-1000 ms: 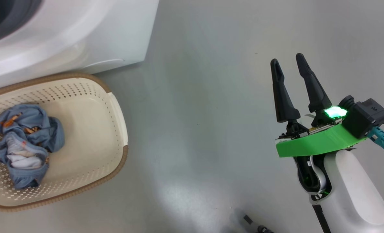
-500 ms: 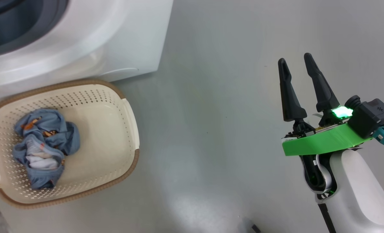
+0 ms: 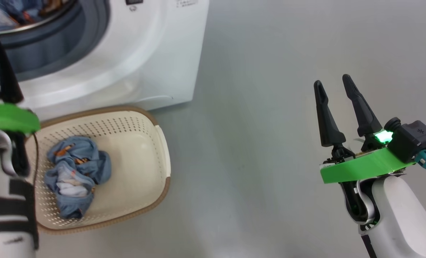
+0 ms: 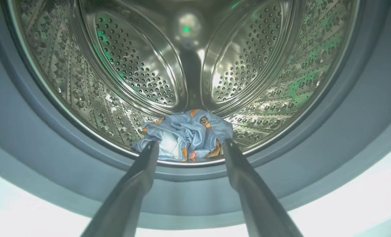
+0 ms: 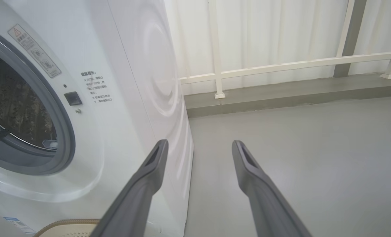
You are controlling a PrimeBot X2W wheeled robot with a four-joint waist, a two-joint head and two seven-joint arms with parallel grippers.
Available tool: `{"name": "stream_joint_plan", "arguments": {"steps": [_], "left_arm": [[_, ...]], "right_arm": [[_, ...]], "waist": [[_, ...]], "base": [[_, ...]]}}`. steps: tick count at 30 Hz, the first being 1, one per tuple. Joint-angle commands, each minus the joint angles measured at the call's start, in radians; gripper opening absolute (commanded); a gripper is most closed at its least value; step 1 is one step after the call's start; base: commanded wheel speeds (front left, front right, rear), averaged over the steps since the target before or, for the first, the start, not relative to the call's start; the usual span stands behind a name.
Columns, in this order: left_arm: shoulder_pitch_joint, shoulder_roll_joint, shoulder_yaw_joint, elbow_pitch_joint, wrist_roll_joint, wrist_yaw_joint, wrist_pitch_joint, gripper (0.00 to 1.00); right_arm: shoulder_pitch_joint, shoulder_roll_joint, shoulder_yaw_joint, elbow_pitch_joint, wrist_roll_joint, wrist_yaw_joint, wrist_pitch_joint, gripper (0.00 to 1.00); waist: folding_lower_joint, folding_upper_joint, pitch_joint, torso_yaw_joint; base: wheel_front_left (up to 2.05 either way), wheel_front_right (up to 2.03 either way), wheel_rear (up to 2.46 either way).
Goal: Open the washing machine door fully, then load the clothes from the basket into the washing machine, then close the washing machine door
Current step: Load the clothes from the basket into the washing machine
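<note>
The white washing machine stands at the upper left with its opening uncovered; the washing machine door is out of view. One light-blue printed garment lies at the front of the steel drum. My left gripper points into the opening, open and empty, just outside the grey gasket; one of its fingers rises at the left edge of the head view. Another garment of the clothes lies bunched in the cream basket before the machine. My right gripper hangs open and empty over the floor, far right of the basket.
Grey floor stretches right of the machine and basket. Beyond it, a raised kerb with a white railing runs along a pale wall. The machine's right side panel is just left of my right gripper.
The head camera has shifted, so machine and basket slid right and down and the drum opening came into view. My left arm has appeared at the left edge. The right gripper stays open.
</note>
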Motion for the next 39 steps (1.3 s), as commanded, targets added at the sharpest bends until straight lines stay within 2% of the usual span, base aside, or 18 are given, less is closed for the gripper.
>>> {"name": "stream_joint_plan", "arguments": {"steps": [1,17,39], "left_arm": [[0.035,0.032,0.023,-0.036,0.015,0.001,-0.005,1.00],[0.309,-0.056,0.033,-0.172,0.060,0.001,-0.005,1.00],[0.648,-0.113,0.040,-0.386,0.085,0.001,-0.005,1.00]], "right_arm": [[0.038,-0.013,0.010,-0.017,0.000,0.004,-0.008,1.00],[0.142,-0.064,0.001,0.009,0.005,0.004,-0.008,1.00],[0.264,-0.094,-0.026,0.019,0.008,0.004,-0.008,1.00]], "waist": [[0.0000,-0.0001,-0.043,0.025],[0.0000,-0.0001,-0.203,0.104],[0.0000,-0.0001,-0.334,0.140]], "base": [[0.00,0.00,0.00],[0.00,0.00,0.00],[0.00,0.00,0.00]]}}
